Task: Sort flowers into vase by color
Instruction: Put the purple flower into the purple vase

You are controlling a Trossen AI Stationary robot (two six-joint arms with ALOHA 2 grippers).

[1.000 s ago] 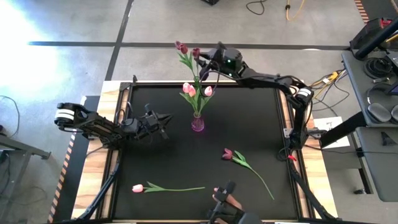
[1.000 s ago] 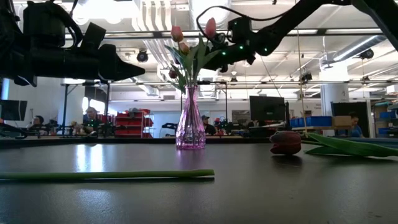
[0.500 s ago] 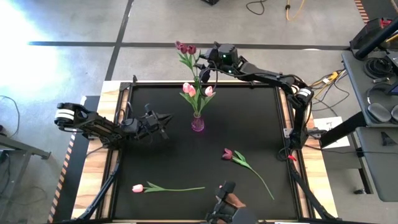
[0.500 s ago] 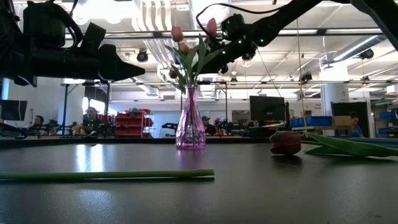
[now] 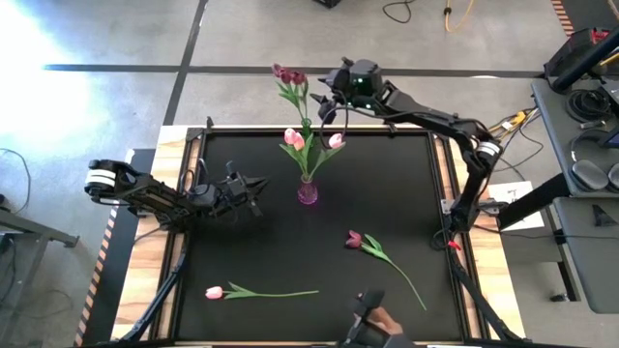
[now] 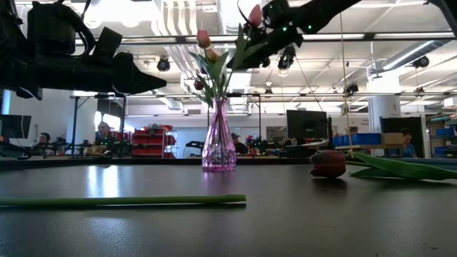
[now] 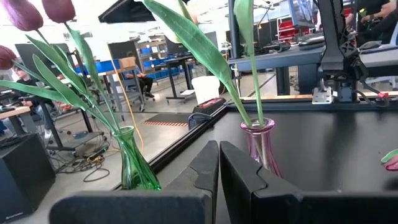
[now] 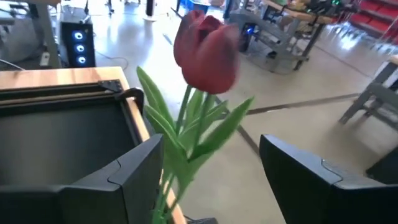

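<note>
1. Two tulips lie loose on the black table: a pale pink tulip (image 5: 215,292) near the front left, a dark maroon tulip (image 5: 354,239) right of centre.
2. Left gripper (image 5: 253,187) waits left of the pink glass vase (image 5: 308,192), fingers pressed together, empty.
3. Right gripper (image 5: 329,97) hovers high beyond the vase, fingers spread, a maroon bloom (image 8: 206,52) between them untouched; it should lift clear gently, sparing the leaves.
4. No readable writing.

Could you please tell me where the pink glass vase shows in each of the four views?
High view: the pink vase stands near the middle, in the upper half of the black mat.
Low view: just left of centre, upright on the mat.
Left wrist view: right of centre.
Right wrist view: not in it.
Shared landmark: the black mat, seen in all four.
</note>
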